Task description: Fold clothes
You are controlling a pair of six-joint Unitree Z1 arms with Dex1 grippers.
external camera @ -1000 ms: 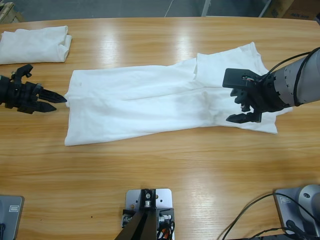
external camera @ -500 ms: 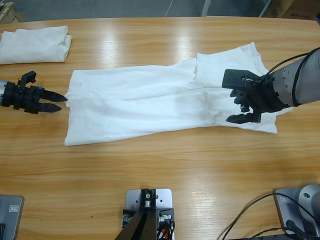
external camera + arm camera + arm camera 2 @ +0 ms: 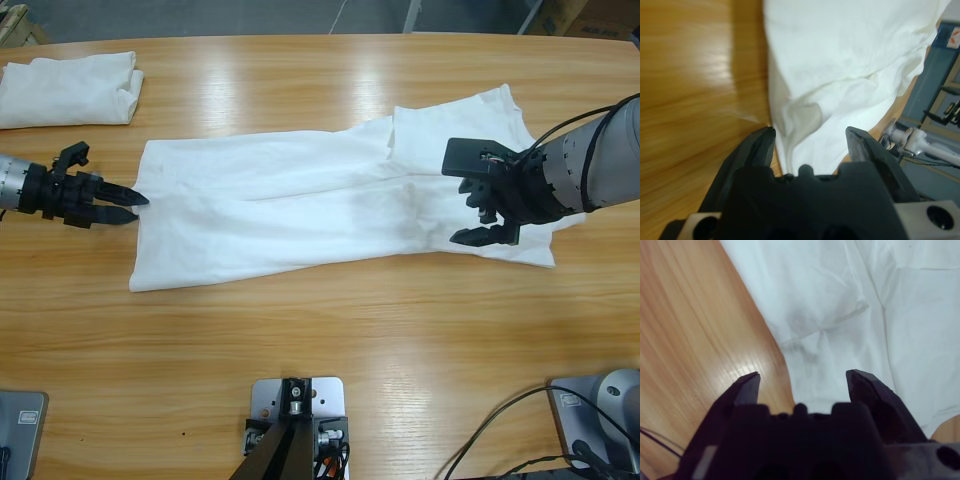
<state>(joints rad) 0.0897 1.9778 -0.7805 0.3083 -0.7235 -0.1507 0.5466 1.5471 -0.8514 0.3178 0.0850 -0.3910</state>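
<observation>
With the T-shirt spread across the frame's middle, the left gripper, jaws wide at its left edge, and the right gripper, also wide, may pinch only one layer, so the fold drags unevenly.

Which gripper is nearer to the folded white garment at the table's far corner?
Left. The left gripper lies just below the folded garment, at the T-shirt's edge; the right gripper hovers far across the table.

High view looks down at a slant; both wrist views closely share the T-shirt.
</observation>
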